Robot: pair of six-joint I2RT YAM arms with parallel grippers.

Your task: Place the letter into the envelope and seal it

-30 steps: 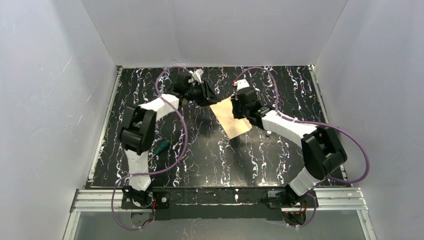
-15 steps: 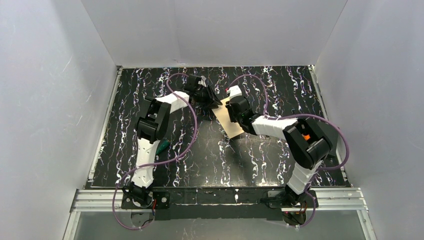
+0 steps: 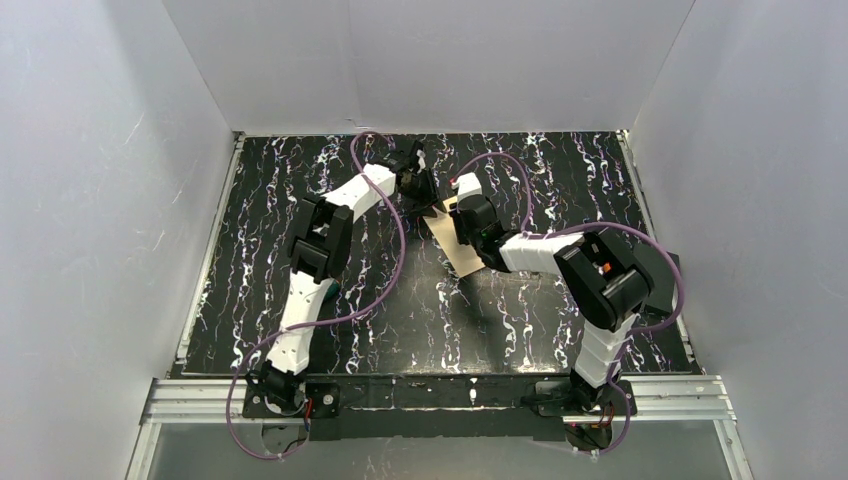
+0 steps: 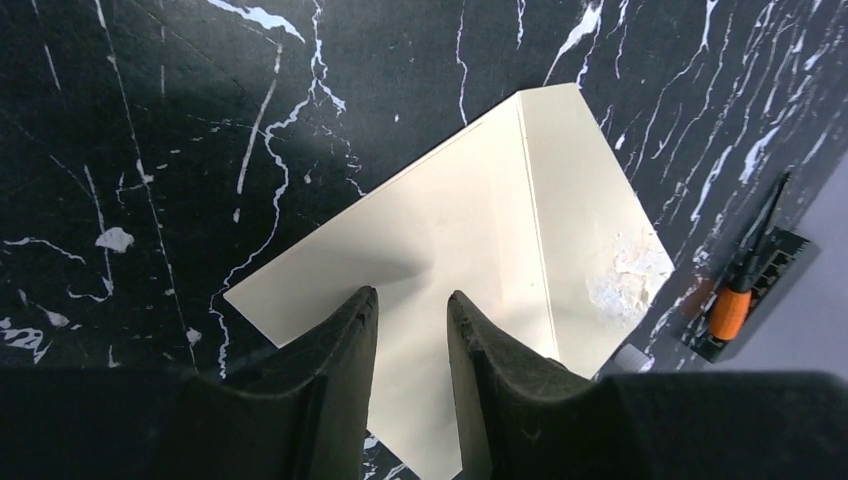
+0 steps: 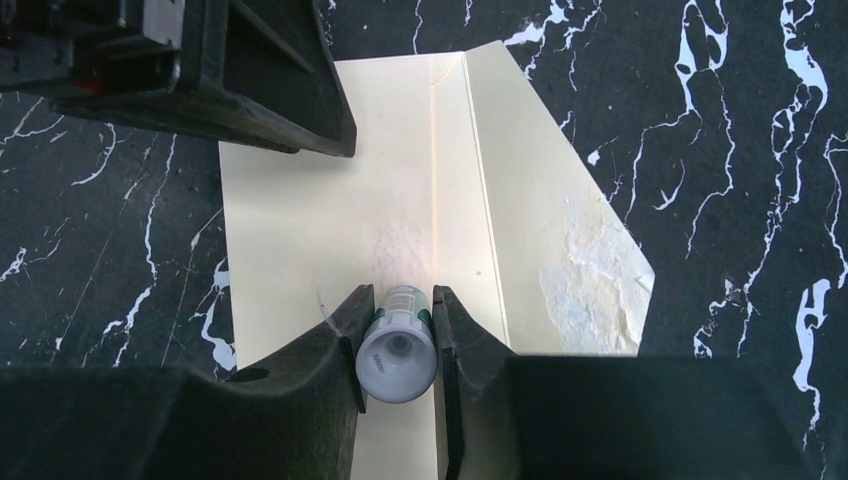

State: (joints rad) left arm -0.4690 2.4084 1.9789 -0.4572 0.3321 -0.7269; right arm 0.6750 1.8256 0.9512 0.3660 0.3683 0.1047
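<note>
Over envelope, R end effector grips tube — wrist-cam only — L end effector ajar.

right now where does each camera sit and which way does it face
top external: above and behind the bases, looks down on the table; both arms show
left wrist: on the left arm, looks down at the envelope; left gripper shows, open
right wrist: on the right arm, looks down at the envelope; right gripper shows, gripping a glue stick
shared: both wrist views show the flap
</note>
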